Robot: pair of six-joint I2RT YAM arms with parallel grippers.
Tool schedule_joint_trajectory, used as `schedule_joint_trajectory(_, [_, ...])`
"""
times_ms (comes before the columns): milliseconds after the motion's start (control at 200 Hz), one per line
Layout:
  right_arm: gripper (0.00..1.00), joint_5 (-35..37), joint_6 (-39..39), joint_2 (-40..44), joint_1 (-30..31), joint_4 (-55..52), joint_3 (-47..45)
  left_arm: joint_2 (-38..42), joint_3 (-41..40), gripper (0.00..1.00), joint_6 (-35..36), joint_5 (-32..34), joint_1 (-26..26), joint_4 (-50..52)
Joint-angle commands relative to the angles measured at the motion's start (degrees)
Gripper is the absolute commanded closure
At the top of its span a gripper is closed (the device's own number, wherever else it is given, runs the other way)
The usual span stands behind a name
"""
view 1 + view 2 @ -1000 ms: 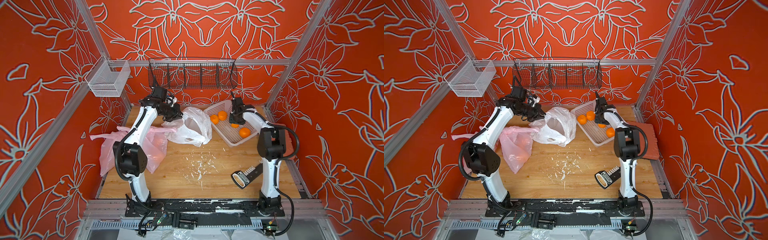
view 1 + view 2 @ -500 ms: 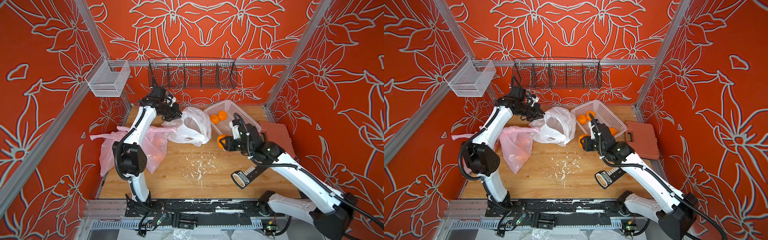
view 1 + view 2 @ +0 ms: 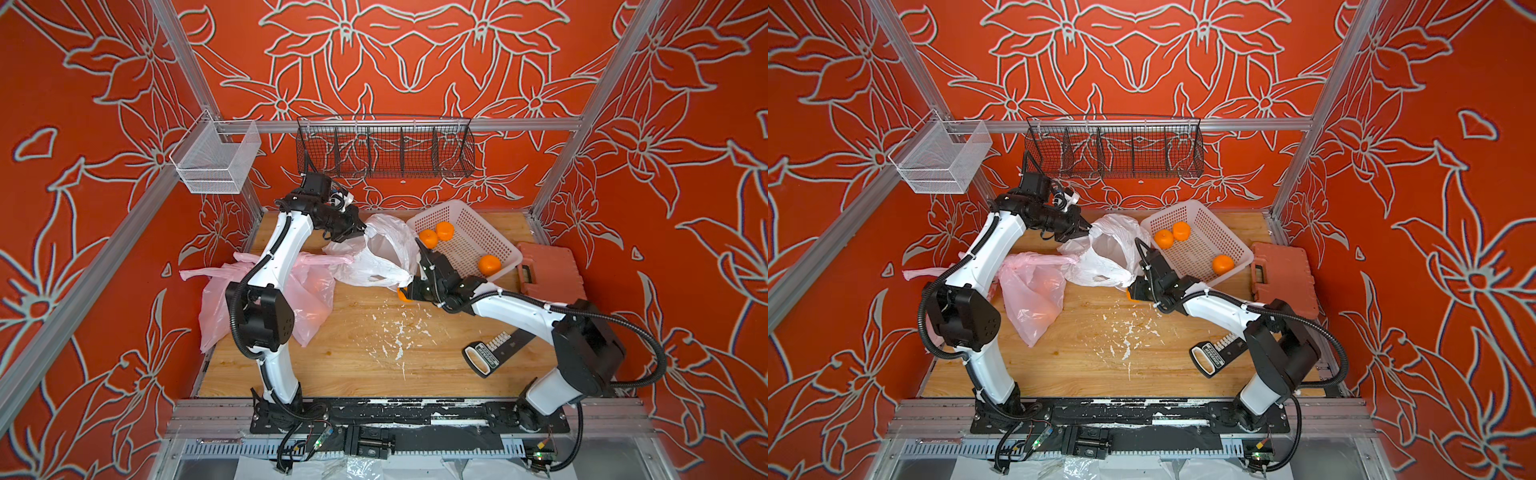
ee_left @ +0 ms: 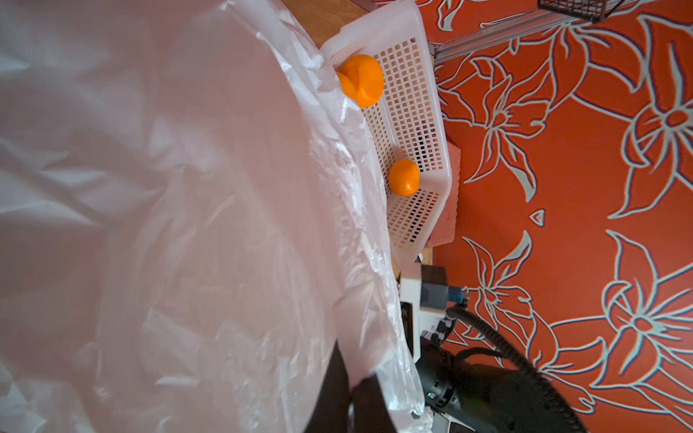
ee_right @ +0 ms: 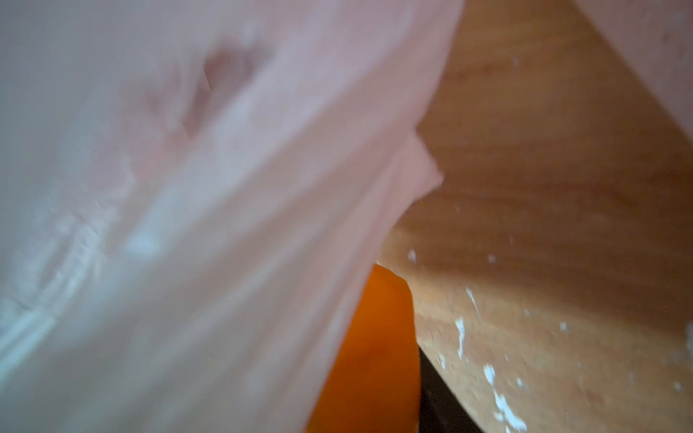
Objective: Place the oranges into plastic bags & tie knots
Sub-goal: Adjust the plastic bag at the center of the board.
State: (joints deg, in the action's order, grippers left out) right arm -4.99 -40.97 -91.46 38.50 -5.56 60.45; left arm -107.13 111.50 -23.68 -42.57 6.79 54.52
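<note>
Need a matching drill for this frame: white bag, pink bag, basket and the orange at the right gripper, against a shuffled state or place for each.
Things:
1. white bag
2. pink bag
3. basket
4. carried orange

States:
A. holds three loose oranges
B. pinched at its rim by the shut left gripper
C. gripped by the right gripper, low at the white bag's mouth
D. lies on the table, partly hidden by the left arm

Pairs: 1-B, 2-D, 3-A, 4-C
</note>
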Motion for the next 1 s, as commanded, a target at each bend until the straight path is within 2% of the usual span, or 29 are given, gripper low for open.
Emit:
schedule_joint_trajectory(0, [0.71,1.01,0.49,2.86,-4.33,5.74,4.95,0.68,3.73,1.0,-0.52,-2.09,2.53,2.73])
schedule_joint_trajectory(190, [0.7,-2.84,7.42,7.8,-12.43,-0.41,9.04,-0.08,13.3,1.0,-1.87,1.65,11.79,8.0])
schedule_joint_trajectory(285, [0.71,-5.45,11.2,9.9,-15.32,-4.11,11.71,-0.69,17.55,1.0,-3.89,3.43,14.61,9.74])
schedule_joint_trajectory(465, [0.71,-11.7,18.75,11.89,-16.53,-14.82,19.8,2.32,15.96,1.0,-8.11,3.28,18.22,7.51])
schedule_joint_trajectory(545, [0.71,-15.45,20.38,12.59,-16.53,-20.17,23.04,5.33,11.15,1.0,-9.58,2.67,18.53,5.97])
schedule_joint_trajectory(661, [0.72,-20.11,22.04,12.36,-16.23,-29.33,28.14,13.37,-3.5,1.0,-12.62,3.41,17.99,-2.63])
schedule_joint_trajectory(761, [0.72,-23.44,20.72,11.75,-15.2,-31.61,28.61,18.13,-13.59,1.0,-13.67,1.95,15.01,-7.66])
schedule_joint_trajectory(871, [0.72,-20.83,19.55,10.55,-11.11,-29.34,26.37,20.77,-20.06,1.0,-12.42,0.01,10.84,-9.82])
schedule_joint_trajectory(996, [0.72,-19.16,17.08,7.94,-7.33,-26.76,26.18,21.75,-22.02,1.0,-9.56,-0.24,6.71,-8.2])
